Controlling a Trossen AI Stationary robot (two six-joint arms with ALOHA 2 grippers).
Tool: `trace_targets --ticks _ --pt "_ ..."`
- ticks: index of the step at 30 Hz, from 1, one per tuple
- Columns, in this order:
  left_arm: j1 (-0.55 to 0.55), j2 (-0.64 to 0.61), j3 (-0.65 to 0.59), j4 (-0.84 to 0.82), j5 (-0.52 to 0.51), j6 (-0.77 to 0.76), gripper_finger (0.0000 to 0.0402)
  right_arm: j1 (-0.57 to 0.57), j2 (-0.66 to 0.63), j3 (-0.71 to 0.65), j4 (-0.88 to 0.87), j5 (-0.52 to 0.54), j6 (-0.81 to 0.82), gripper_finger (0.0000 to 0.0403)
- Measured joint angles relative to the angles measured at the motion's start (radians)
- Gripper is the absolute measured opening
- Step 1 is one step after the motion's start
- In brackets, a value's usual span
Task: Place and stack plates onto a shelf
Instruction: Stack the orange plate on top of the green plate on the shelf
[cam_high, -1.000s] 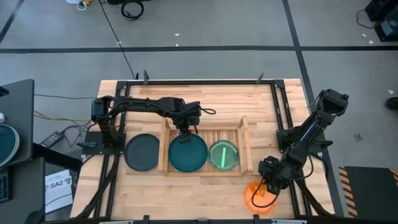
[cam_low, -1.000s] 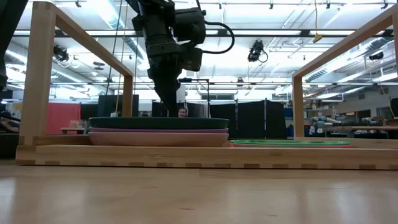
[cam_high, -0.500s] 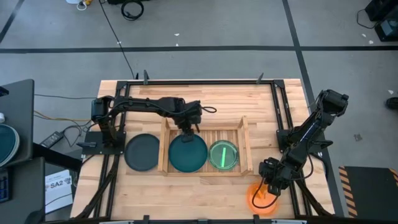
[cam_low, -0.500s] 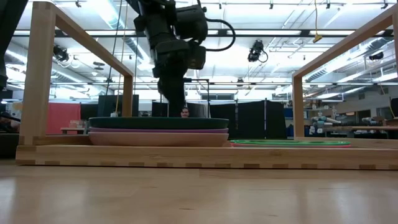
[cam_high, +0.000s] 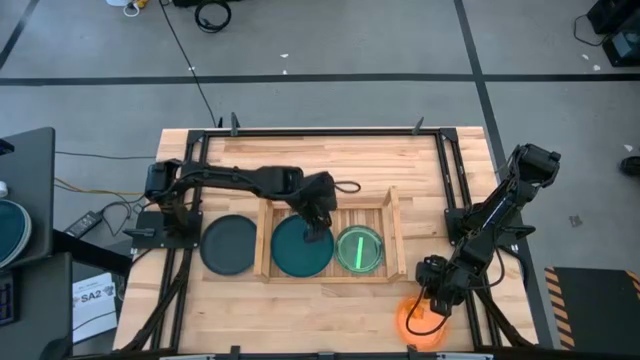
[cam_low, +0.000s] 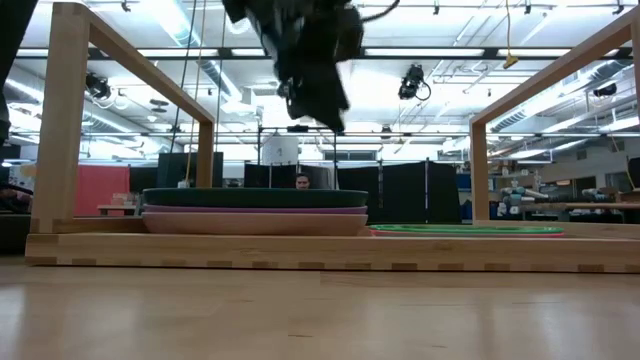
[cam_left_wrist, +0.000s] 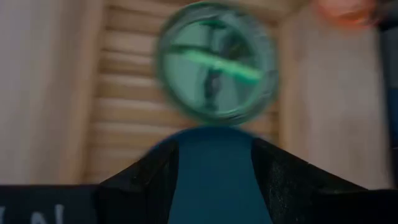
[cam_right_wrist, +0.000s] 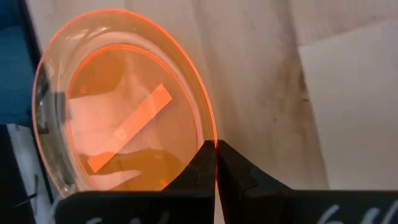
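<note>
The shelf (cam_high: 393, 235) is a shallow slatted wooden tray in mid-table. In its left half a teal plate (cam_high: 295, 252) tops a stack with a pink plate (cam_low: 255, 222) under it. A green plate (cam_high: 358, 249) lies flat in the right half. A dark grey plate (cam_high: 228, 244) lies on the table left of the tray. My left gripper (cam_high: 318, 232) hovers open above the teal plate's right part, holding nothing. My right gripper (cam_high: 428, 302) is shut on a clear orange plate (cam_high: 415, 322) at the table's near right corner. My right gripper pinches the orange plate's rim (cam_right_wrist: 211, 134) between its two fingers, one finger on the inner face and one on the outer. The fingers slant down from the table's far right. Whether the plate is lifted off the table cannot be told.
Black rails (cam_high: 455, 180) run along the table's left and right sides. Tall wooden frame posts (cam_low: 70, 120) stand at the tray's ends in the low view. Bare tabletop (cam_high: 330, 160) lies beyond the tray's far wall.
My left gripper has risen from the far part of the teal plate and gone toward the table's right edge, staying open. The plates in the tray have not moved.
</note>
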Motion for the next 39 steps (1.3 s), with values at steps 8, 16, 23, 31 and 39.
trace_targets --ticks 8,16,23,31,39 --pt "-0.119 0.0 0.0 0.14 0.044 -0.204 0.0208 0.0 0.0 0.0 0.063 0.059 0.043 0.0007" --pt "-0.218 0.0 0.0 0.247 -0.03 -0.317 0.0208 0.0 -0.001 0.0 0.069 0.192 0.101 0.0007" --pt "-0.277 0.0 0.0 0.258 -0.123 -0.337 0.0208 0.0 -0.001 0.0 0.128 0.285 0.072 0.0007" --pt "-0.31 0.0 0.0 0.264 -0.213 -0.416 0.0208 0.0 -0.002 0.001 0.208 0.419 0.026 0.0007" --pt "-0.343 0.0 0.0 0.284 -0.263 -0.748 0.0208 -0.001 -0.002 0.002 0.255 0.537 0.03 0.0007"
